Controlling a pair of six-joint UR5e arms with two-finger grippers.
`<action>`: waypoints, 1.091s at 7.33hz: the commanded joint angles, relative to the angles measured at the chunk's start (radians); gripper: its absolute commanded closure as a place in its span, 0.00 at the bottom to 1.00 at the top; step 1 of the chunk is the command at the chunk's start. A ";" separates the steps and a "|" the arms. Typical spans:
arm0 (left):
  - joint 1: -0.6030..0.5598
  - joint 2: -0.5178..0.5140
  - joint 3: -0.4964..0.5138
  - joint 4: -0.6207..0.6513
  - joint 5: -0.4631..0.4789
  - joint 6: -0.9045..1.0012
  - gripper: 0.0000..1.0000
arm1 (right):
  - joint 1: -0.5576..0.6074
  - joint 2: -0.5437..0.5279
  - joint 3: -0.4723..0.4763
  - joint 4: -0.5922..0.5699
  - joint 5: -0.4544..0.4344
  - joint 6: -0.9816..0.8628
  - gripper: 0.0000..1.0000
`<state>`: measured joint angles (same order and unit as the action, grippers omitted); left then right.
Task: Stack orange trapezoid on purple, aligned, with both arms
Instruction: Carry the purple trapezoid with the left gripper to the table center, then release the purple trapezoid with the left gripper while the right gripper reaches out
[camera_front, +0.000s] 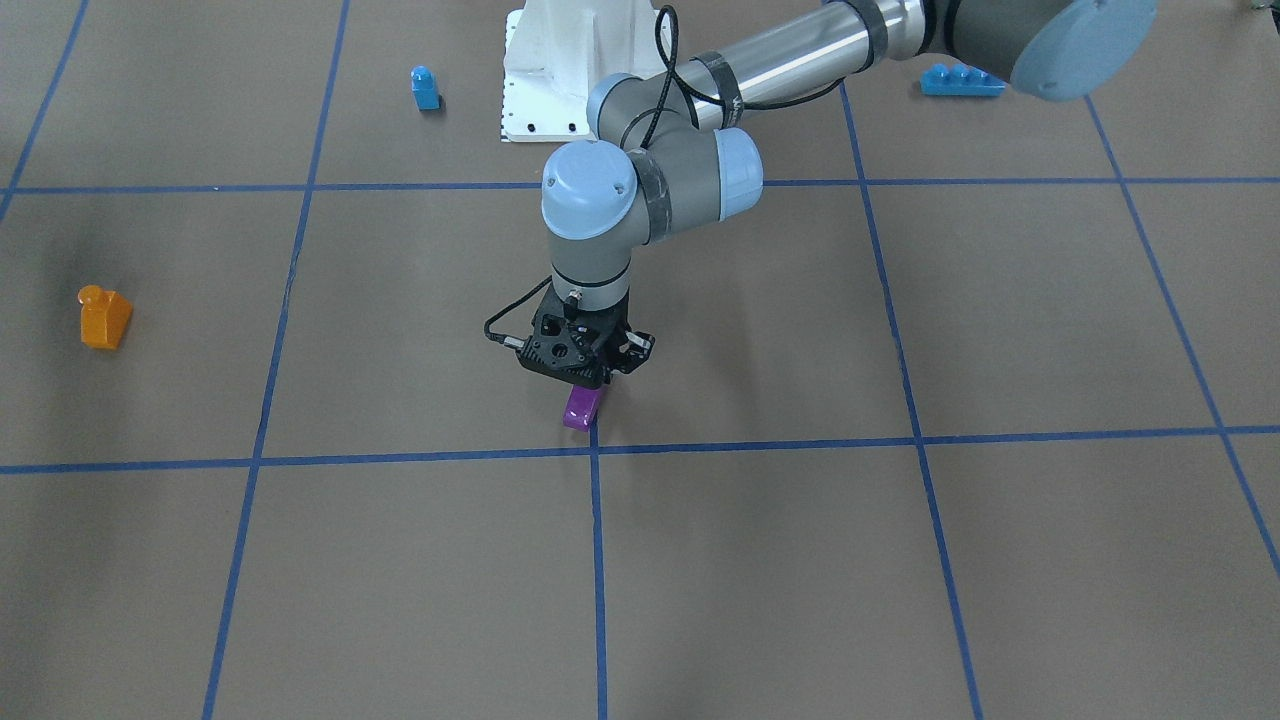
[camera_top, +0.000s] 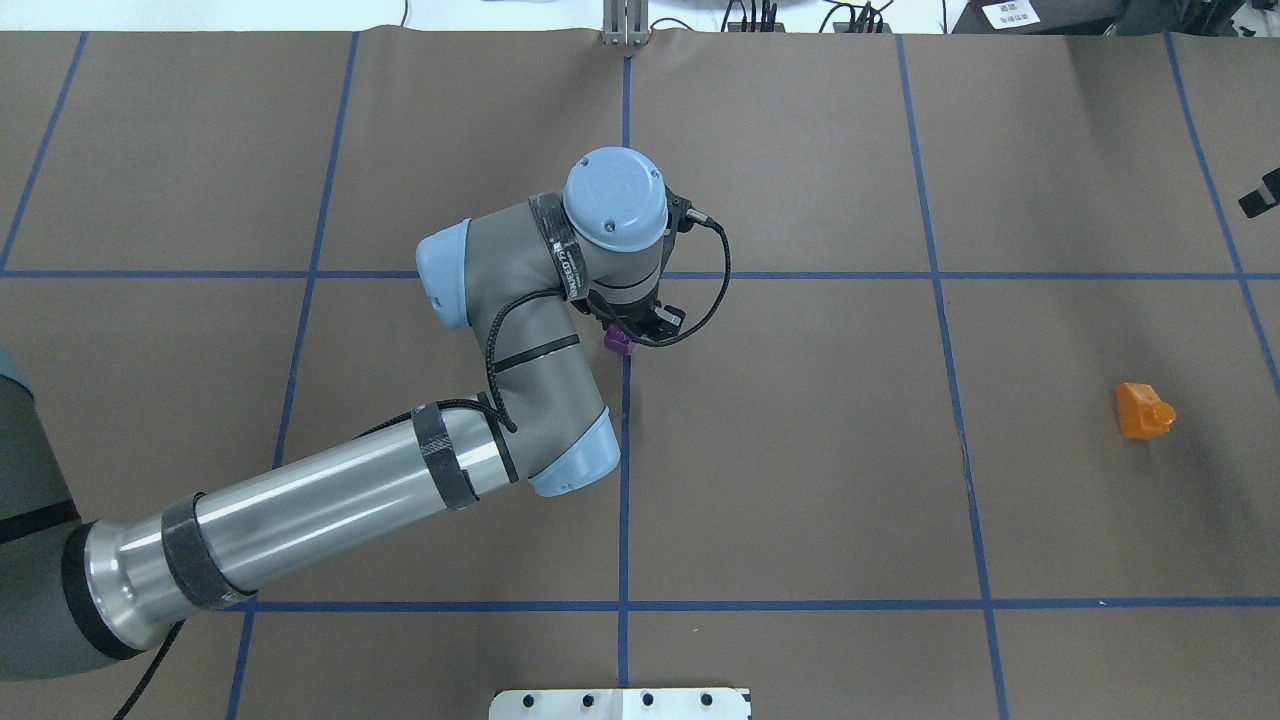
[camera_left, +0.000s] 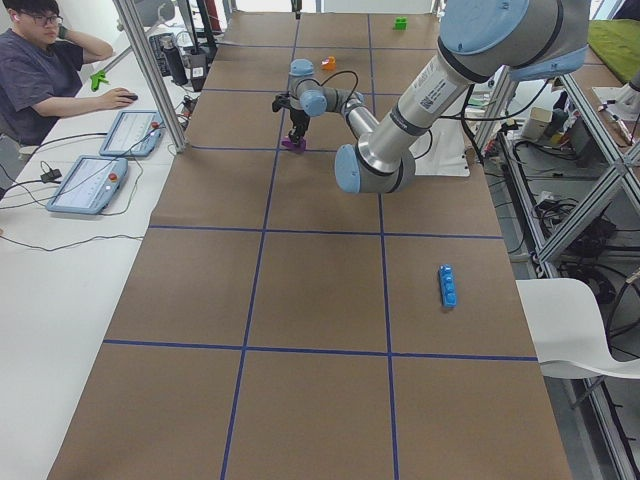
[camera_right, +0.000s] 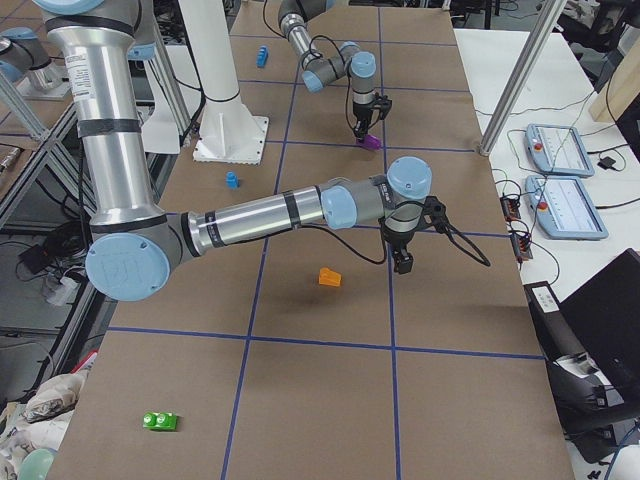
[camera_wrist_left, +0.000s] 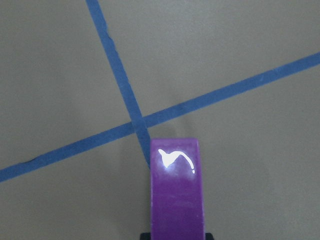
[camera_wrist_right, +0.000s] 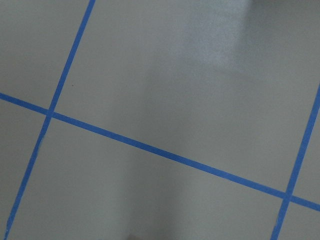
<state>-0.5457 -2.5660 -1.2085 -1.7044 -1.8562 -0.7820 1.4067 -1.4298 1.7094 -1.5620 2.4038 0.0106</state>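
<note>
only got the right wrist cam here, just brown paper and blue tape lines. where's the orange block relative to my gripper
Observer: The orange trapezoid lies on the table apart from the right gripper, which hangs off to its side, farther from the robot's base, not above it.
Operator: anything holding it
Observer: No. It sits free with nothing touching it.
Operator: and the purple one
Observer: The purple is by a tape crossing near the table's middle, gripped by the left gripper, whose black fingertips hug both its sides in the left wrist view.
</note>
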 joint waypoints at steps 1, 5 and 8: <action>0.000 0.000 0.000 -0.003 0.000 0.003 0.01 | -0.003 0.003 -0.001 -0.004 0.001 0.000 0.00; -0.161 -0.008 -0.086 0.079 -0.135 -0.005 0.00 | -0.150 0.032 0.054 0.020 -0.105 0.278 0.00; -0.339 0.018 -0.238 0.270 -0.274 0.009 0.00 | -0.303 -0.175 0.087 0.313 -0.205 0.568 0.00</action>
<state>-0.8133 -2.5623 -1.3924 -1.5023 -2.0701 -0.7764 1.1729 -1.5030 1.7882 -1.3983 2.2431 0.4337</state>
